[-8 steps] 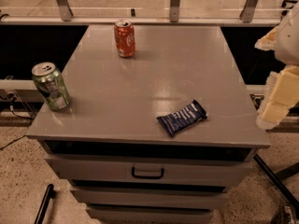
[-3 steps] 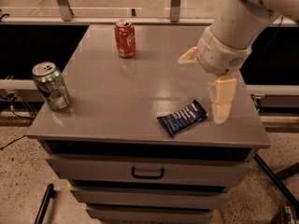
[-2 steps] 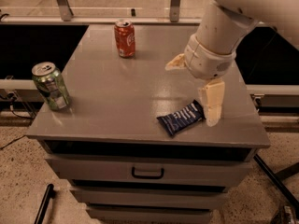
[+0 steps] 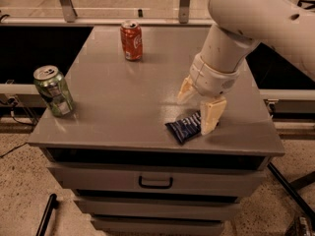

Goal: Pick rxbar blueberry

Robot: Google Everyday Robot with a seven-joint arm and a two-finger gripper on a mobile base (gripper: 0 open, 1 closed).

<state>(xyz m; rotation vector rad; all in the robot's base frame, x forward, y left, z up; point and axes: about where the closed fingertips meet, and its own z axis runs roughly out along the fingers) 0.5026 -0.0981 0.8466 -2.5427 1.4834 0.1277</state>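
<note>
Here the gripper (image 4: 199, 102) hangs low over the front right part of a grey cabinet top (image 4: 123, 102), at the end of a thick white arm (image 4: 246, 18) that comes in from the upper right. Its jaws stand spread apart with the snack bar between them. One pale finger (image 4: 185, 89) points down toward the back left. The other finger (image 4: 211, 116) reaches down toward the front, and its tip sits at the near end of the snack bar (image 4: 183, 127).

The snack bar lies flat on the top, between the open jaws, close to the front edge. Its wrapper is dark blue with pale lettering, and it is turned at an angle, so one end points at the front finger and the other toward the front left. That finger overlaps the bar's right end in this view; whether it is touching the wrapper cannot be told. The bar is between the jaws.

An orange can (image 4: 131, 40) stands upright well behind and to the left of the jaws, near the back edge. A green can (image 4: 53, 90) stands far to the left of them, near the left edge, leaning a little. Below the jaws, on the cabinet front, a drawer has a dark handle (image 4: 155, 182)
</note>
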